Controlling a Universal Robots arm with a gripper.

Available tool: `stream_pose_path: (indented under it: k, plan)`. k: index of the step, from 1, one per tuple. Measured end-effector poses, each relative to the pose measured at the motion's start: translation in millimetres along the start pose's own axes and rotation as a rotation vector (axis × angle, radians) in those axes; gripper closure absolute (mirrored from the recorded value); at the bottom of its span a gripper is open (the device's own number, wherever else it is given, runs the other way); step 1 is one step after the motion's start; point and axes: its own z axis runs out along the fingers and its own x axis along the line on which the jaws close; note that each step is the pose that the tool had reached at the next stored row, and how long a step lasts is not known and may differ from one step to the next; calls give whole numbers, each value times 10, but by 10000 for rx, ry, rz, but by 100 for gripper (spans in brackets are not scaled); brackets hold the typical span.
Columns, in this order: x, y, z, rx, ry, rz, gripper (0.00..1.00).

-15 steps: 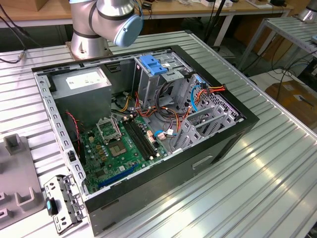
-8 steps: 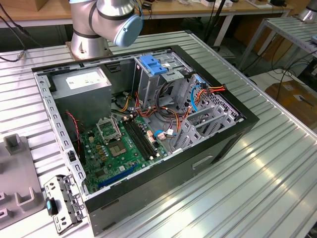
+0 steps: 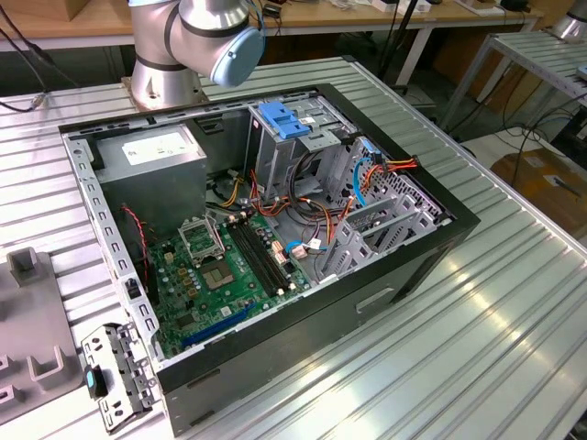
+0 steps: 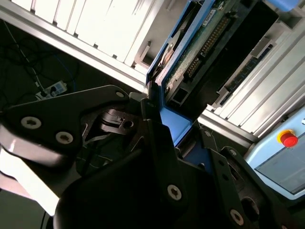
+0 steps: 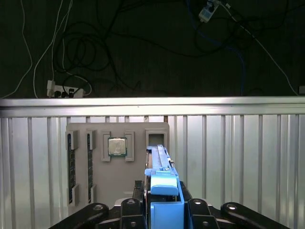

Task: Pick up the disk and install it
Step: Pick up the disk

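Note:
In both wrist views my gripper point(image 5: 164, 206) is shut on the disk point(image 5: 161, 162), which sits in a blue plastic carrier and is held on edge. In the second wrist view the disk point(image 4: 200, 43) shows its green circuit-board side between the black fingers point(image 4: 147, 119) of the gripper point(image 4: 174, 129). It hangs above a grey fixture plate point(image 5: 138, 183) on the ribbed metal table, just over an empty slot point(image 5: 155, 139). The open computer case point(image 3: 431, 252) lies on its side in the exterior view, with a grey drive cage and blue handle point(image 3: 284, 119) at its far end.
The fixture plate holds a processor point(image 5: 117, 146) and memory sticks point(image 5: 70, 157). Inside the case are a motherboard point(image 3: 220, 270), a grey power supply point(image 3: 151, 151) and loose cables point(image 3: 303, 206). The arm's base point(image 3: 165, 64) stands behind the case. A red stop button point(image 4: 289, 139) is nearby.

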Motion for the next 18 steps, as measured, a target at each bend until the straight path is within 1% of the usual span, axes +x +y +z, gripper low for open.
stream_pose_path:
  k: [4, 5, 10, 12, 18]
  plan:
    - [1, 0, -48, 0, 0, 0, 63]
    - [1, -1, -70, -1, 0, 0, 63]
    - [1, -1, -123, 0, 0, 0, 63]
    - [2, -1, -163, 0, 0, 0, 63]
    - [3, -2, -231, 0, 0, 0, 63]
